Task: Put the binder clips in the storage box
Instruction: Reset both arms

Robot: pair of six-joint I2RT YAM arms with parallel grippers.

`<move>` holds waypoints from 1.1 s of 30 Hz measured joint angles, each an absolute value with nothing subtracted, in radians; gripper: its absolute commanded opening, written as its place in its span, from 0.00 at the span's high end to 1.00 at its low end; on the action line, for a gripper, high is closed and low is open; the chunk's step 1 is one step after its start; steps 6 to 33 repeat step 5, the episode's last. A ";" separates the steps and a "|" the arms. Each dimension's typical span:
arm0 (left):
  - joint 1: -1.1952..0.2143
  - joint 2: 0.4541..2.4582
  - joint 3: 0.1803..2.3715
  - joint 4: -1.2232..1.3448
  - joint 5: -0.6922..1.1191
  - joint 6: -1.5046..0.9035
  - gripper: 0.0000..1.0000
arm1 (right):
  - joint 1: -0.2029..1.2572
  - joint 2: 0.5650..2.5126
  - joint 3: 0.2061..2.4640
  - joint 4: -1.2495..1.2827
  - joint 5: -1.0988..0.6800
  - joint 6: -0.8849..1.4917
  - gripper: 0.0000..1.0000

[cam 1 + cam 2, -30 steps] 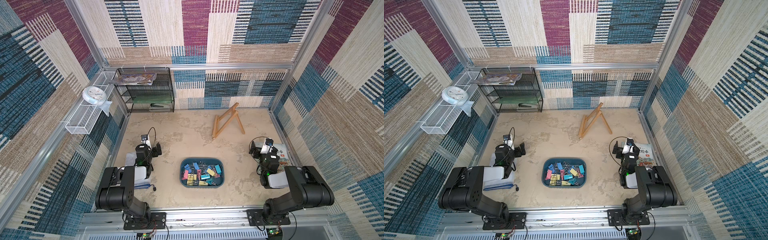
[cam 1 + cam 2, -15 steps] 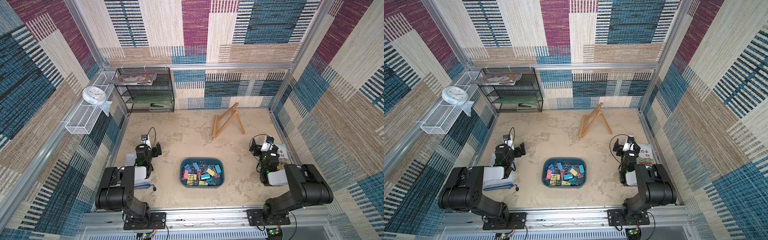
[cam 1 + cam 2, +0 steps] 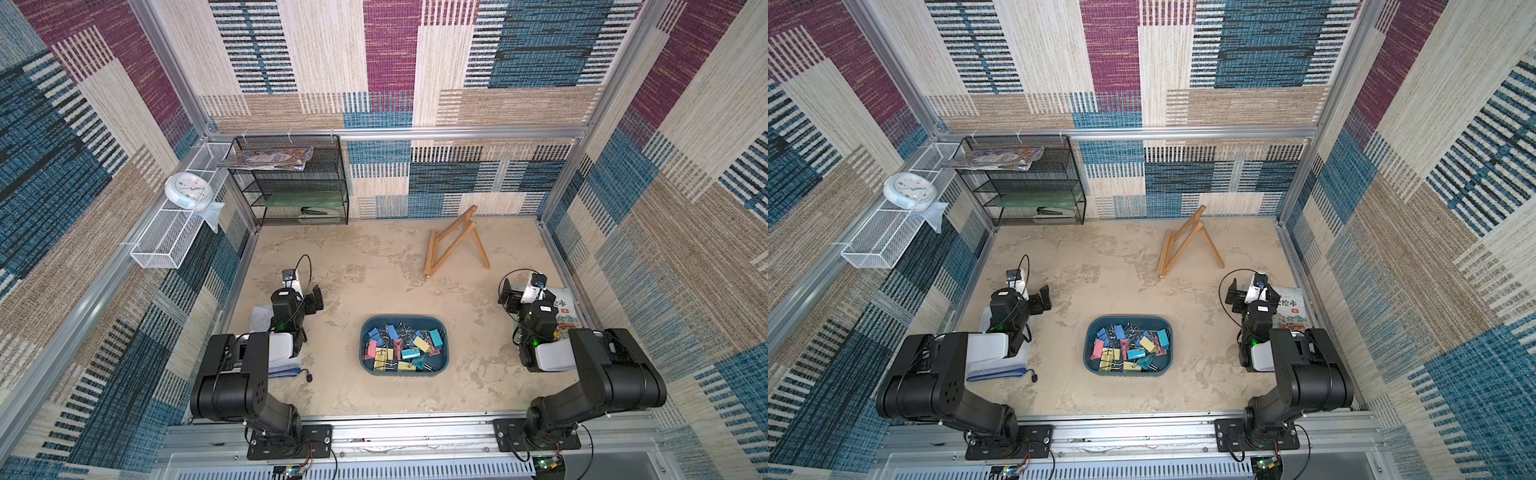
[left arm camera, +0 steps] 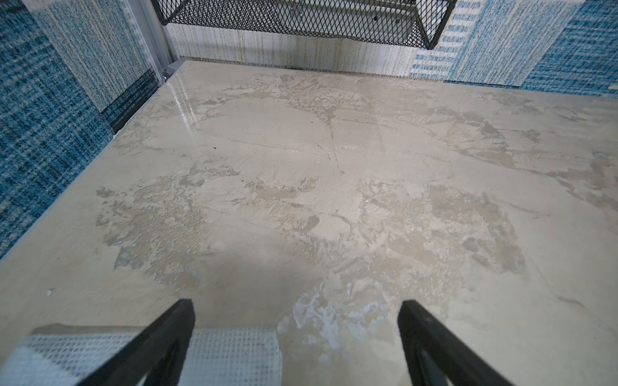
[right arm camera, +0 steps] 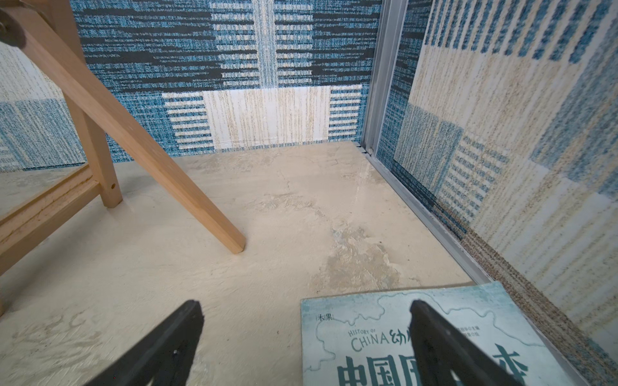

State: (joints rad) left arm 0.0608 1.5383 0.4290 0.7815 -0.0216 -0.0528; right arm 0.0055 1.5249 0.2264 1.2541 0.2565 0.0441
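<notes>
The small pastel folding binder clips (image 3: pixel 420 344), their thin wire handles tangled, lie heaped in the shallow, round-cornered, dark teal plastic storage box (image 3: pixel 399 372) at the near middle of the mottled beige table (image 3: pixel 374 270). None shows outside it, so the job looks done. The left tool (image 4: pixel 296 304) and the right tool (image 5: pixel 306 304) hover to either side, spread wide and empty, probably parked clear of the box.

light: bright, even, daylight-like | shadows: soft, faint; dim patch on table (image 4: pixel 254 267) in left wrist view | glare: streak nr table's far-left corner | blur: pouch (image 4: pixel 230 354) soft, wrist views' edges smeared | distort: top views wide-angle, walls splay
</notes>
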 measured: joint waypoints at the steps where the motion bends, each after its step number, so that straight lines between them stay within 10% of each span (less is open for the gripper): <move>1: 0.061 1.538 0.429 0.781 -0.022 -0.053 0.01 | 0.006 1.525 0.227 1.254 0.257 0.044 0.00; 33: 0.061 1.538 0.429 0.781 -0.022 -0.053 0.01 | 0.006 1.525 0.240 1.239 0.245 0.041 0.00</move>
